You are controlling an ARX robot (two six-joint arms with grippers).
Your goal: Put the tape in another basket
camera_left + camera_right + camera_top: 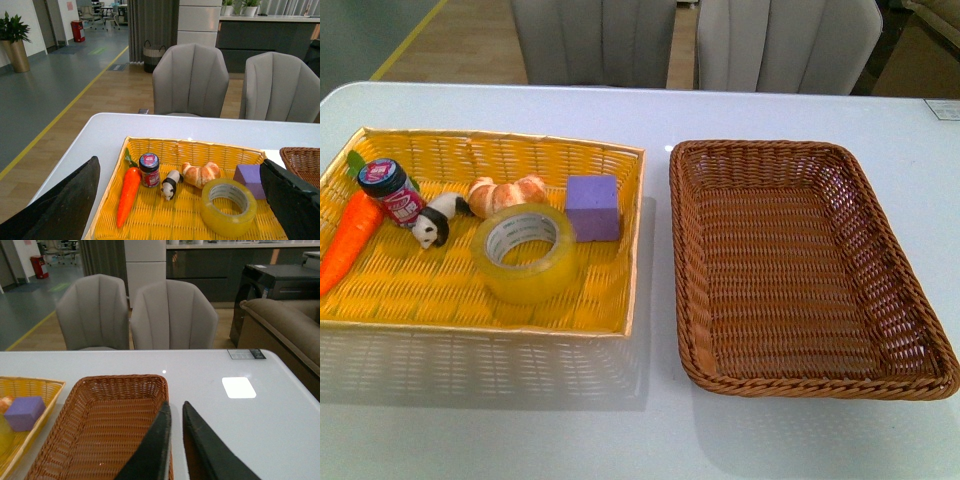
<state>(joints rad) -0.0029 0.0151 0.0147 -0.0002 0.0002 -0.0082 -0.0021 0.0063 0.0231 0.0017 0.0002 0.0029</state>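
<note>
The tape (525, 252), a wide yellowish translucent roll with a white core, lies flat in the bright yellow basket (480, 318) on the left of the table; the left wrist view shows the tape (228, 206) too. The brown wicker basket (880, 375) stands to its right with nothing in it, and its rim (300, 165) shows in the left wrist view. My left gripper (182, 197) is open, held well above and short of the yellow basket. My right gripper (176, 408) is almost shut, held well above and short of the brown basket (95, 425). Neither arm shows in the front view.
In the yellow basket lie a carrot (348, 240), a small jar (392, 190), a panda figure (435, 222), a croissant (506, 193) and a purple block (593, 208). Two grey chairs (595, 40) stand behind the white table (650, 120).
</note>
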